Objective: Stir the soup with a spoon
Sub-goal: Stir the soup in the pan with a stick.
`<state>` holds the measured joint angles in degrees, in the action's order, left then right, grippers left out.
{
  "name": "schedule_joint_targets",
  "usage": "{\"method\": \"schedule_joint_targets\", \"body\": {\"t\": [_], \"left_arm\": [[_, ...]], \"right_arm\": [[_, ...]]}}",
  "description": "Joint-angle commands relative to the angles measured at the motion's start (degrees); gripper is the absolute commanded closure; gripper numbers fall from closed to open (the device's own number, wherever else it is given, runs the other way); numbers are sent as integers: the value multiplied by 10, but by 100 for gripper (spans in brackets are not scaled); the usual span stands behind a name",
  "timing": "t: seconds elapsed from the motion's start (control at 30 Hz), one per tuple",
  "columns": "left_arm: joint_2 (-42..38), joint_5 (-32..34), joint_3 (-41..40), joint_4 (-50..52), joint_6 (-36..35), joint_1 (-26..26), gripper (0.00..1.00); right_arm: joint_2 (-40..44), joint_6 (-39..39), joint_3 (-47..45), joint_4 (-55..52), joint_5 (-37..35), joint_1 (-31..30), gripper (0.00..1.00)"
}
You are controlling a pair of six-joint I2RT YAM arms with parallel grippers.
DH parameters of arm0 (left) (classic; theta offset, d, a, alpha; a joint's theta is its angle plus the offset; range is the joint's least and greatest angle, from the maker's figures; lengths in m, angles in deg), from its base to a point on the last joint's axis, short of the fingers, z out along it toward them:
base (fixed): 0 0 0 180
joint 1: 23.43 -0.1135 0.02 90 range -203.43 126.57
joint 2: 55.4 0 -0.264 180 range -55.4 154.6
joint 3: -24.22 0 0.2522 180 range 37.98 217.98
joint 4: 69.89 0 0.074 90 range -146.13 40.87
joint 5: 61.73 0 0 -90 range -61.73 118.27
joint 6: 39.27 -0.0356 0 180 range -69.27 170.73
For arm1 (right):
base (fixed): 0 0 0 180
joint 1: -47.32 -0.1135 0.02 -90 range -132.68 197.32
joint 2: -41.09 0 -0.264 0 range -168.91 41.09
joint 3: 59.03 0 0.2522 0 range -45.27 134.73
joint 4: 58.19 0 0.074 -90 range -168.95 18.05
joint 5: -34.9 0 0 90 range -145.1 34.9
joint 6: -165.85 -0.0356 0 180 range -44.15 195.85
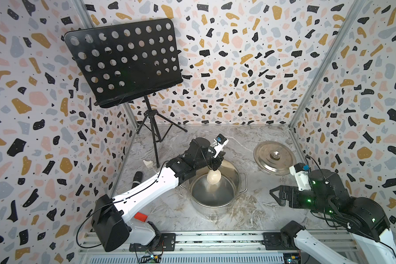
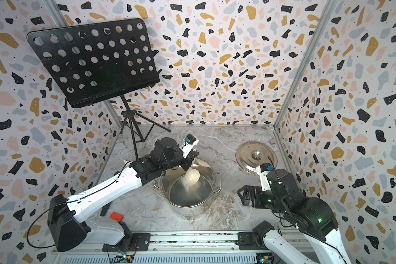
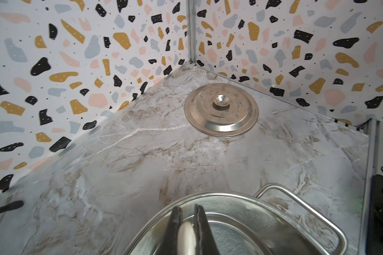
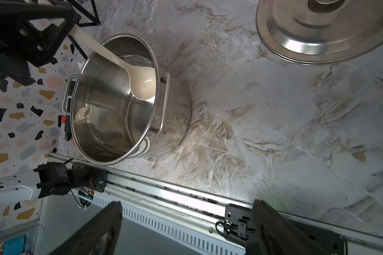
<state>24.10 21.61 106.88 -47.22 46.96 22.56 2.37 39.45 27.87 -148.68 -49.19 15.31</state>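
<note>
Left pincer [image 3: 186,209] clamps the spoon [image 4: 142,84] handle — bowl inside the pot [image 4: 102,103] shows from right wrist; right pincer [image 4: 186,205] gapes empty.

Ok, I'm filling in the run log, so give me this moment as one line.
left end effector: shut on spoon | spoon: bowl down inside pot | right end effector: open, empty | lid: off, beside pot
</note>
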Motion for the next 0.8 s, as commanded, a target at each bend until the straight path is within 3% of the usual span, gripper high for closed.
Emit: {"method": "schedule_joint_targets", "body": {"t": [0.0,0.33,0.57,0.77], "left_arm": [[15,-28,36,-30,-14,31,100],[-3,-35,35,12,-43,115,100],[-107,-46,-57,63,-47,145,100],[-195,-13,-118,116,-53,145,100]], "right_arm": [[6,-11,-4,-3,-17,-1,3],[24,-27,-18,-3,-24,-1,3],[26,-31,-26,-2,-27,-1,4],[14,-25,-22,-2,-23,-1,4]]}}
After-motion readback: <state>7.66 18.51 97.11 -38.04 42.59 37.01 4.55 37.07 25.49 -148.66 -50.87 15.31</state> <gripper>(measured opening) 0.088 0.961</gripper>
